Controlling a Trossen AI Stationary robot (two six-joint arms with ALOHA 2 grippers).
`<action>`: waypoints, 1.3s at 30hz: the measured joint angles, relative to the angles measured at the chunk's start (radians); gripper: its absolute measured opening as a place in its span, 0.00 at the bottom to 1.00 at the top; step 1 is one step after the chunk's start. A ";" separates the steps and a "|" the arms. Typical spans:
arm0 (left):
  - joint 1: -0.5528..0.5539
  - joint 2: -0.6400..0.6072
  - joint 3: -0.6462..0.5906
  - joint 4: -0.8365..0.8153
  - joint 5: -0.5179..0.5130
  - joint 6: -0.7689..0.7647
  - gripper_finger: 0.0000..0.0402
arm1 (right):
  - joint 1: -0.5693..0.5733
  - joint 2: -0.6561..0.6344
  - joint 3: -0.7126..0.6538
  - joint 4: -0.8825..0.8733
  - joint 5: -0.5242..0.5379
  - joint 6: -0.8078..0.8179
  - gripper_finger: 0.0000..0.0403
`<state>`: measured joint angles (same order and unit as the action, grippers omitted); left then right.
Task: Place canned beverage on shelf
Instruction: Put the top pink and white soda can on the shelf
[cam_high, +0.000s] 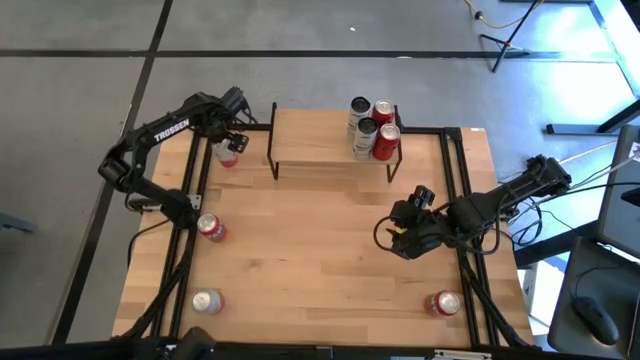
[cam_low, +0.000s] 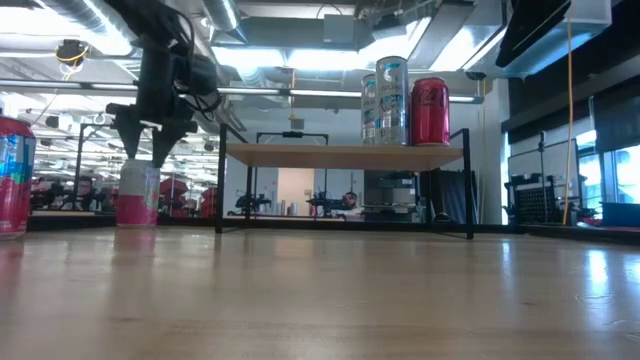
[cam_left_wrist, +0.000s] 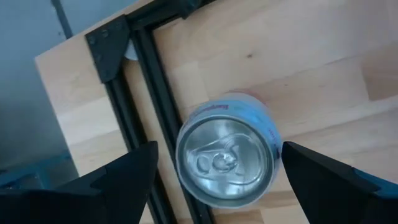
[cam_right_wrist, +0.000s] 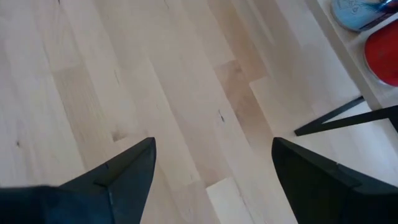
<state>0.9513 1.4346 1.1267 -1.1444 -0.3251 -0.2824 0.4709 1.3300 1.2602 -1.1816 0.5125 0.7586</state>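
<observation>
Four cans (cam_high: 369, 127), seemingly, stand on the shelf (cam_high: 310, 150); left tool (cam_high: 229, 146) open over a pink can (cam_high: 227, 155); right tool (cam_high: 402, 232) open, empty.

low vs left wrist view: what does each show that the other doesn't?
Only the low view: the shelf with cans standing on its right end, among them a red can, and another can at the picture's left edge. Only the left wrist view: the silver lid of the can under the gripper, and the black frame rail beside it. Both: the left gripper, open, above that can and not yet gripping it.
</observation>
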 joint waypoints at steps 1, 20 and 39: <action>0.006 0.006 0.000 0.004 0.003 0.013 0.84 | 0.000 0.000 0.000 0.000 0.000 0.000 0.76; 0.029 0.114 0.000 0.000 0.083 0.085 0.75 | -0.003 0.000 0.000 -0.022 -0.008 -0.010 0.76; -0.265 -0.214 0.143 -0.262 0.285 0.063 0.65 | -0.007 -0.090 0.000 0.008 -0.039 -0.129 0.76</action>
<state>0.6864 1.2207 1.2700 -1.4067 -0.0404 -0.2197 0.4641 1.2403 1.2606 -1.1741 0.4730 0.6300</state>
